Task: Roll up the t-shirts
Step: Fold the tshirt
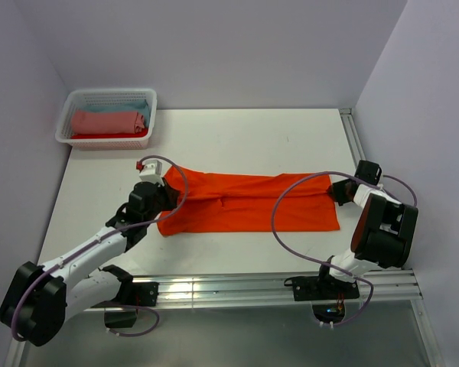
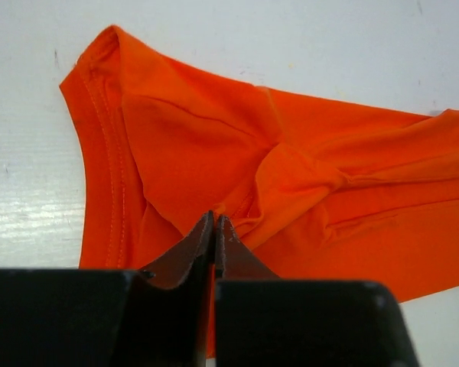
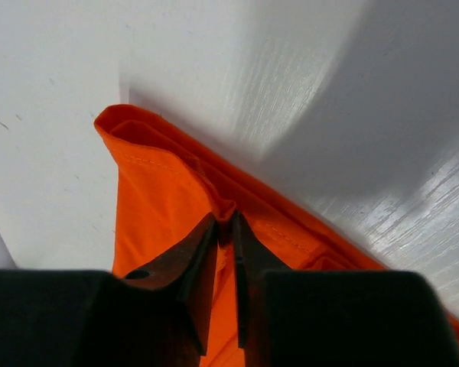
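An orange t-shirt (image 1: 245,202) lies folded into a long band across the middle of the white table. My left gripper (image 1: 165,196) sits at its left end, jaws almost together and pinching a raised fold of the orange t-shirt (image 2: 291,176) at the left gripper's (image 2: 215,218) tips. At the right end, my right gripper (image 1: 338,191) holds a small pucker of the orange t-shirt (image 3: 161,191) near its hemmed corner; the right gripper's (image 3: 226,222) jaws show a narrow slit. Salmon-pink (image 1: 107,121), light blue (image 1: 134,105) and red (image 1: 99,136) cloth rolls lie in the basket.
A white lattice basket (image 1: 65,134) stands at the table's back left corner against the wall. Aluminium rails run along the near edge (image 1: 252,287) and the right edge (image 1: 352,138). Walls close in the back and both sides.
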You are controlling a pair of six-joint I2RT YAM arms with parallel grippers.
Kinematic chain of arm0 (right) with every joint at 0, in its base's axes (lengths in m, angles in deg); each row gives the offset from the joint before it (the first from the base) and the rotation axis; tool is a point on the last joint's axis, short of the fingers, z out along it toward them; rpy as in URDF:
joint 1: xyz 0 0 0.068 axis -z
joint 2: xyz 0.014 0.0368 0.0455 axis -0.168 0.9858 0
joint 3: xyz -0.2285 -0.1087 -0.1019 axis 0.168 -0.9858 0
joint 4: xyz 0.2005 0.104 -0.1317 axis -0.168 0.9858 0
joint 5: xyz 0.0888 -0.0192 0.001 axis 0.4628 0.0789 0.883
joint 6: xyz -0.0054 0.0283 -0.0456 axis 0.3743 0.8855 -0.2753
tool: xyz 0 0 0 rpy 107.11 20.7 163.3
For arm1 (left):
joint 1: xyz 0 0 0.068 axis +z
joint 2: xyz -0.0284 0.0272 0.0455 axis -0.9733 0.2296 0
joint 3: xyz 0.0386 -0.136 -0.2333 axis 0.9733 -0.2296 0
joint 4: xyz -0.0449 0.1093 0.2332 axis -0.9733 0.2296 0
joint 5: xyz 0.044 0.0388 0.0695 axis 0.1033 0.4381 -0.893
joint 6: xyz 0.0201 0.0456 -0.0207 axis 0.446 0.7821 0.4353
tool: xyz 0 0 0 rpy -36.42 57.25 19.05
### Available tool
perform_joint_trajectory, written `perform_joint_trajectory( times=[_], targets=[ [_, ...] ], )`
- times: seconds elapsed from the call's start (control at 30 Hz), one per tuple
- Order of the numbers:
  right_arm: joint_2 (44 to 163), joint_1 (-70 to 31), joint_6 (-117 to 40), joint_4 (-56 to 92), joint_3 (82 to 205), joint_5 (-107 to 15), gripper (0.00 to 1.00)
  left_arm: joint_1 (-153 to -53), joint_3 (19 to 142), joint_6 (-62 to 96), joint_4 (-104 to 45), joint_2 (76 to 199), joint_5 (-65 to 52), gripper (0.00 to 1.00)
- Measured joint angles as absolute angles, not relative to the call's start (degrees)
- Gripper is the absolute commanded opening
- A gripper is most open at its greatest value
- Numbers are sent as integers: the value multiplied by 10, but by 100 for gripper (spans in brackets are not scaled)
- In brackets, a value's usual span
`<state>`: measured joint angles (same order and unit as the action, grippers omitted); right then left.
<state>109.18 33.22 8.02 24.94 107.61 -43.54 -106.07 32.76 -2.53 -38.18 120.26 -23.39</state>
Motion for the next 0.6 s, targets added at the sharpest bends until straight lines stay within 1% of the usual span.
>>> perform_joint_trajectory(
  times=[0.03,0.07,0.1,0.13,0.17,0.2,0.23,0.3,0.4,0.47,0.53,0.6],
  targets=[
    [1092,332,80,249,1076,-437,26,-1061,328,-29,-381,1210,-234,13],
    [1092,332,80,249,1076,-439,33,-1061,328,-32,-379,1217,-233,16],
    [1092,332,80,249,1076,-442,35,-1061,328,-34,-375,1220,-232,21],
    [1092,332,80,249,1076,-444,40,-1061,327,-39,-370,1222,-230,35],
    [1092,333,80,249,1076,-446,42,-1061,327,-40,-368,1222,-229,41],
    [1092,333,79,249,1076,-448,43,-1061,326,-43,-368,1221,-225,54],
    [1092,333,79,249,1076,-451,48,-1061,325,-44,-367,1219,-224,60],
    [1090,333,77,250,1076,-457,49,-1061,316,-54,-366,1206,-224,67],
    [1083,333,75,258,1076,-466,52,-1061,299,-62,-356,1160,-233,69],
    [1074,329,68,262,1079,-477,53,-1061,298,-68,-354,1138,-246,69],
    [1066,320,59,266,1087,-491,52,-1061,307,-70,-353,1139,-259,69],
    [1065,299,46,281,1112,-509,52,-1059,337,-70,-340,1174,-270,69]
  ],
)
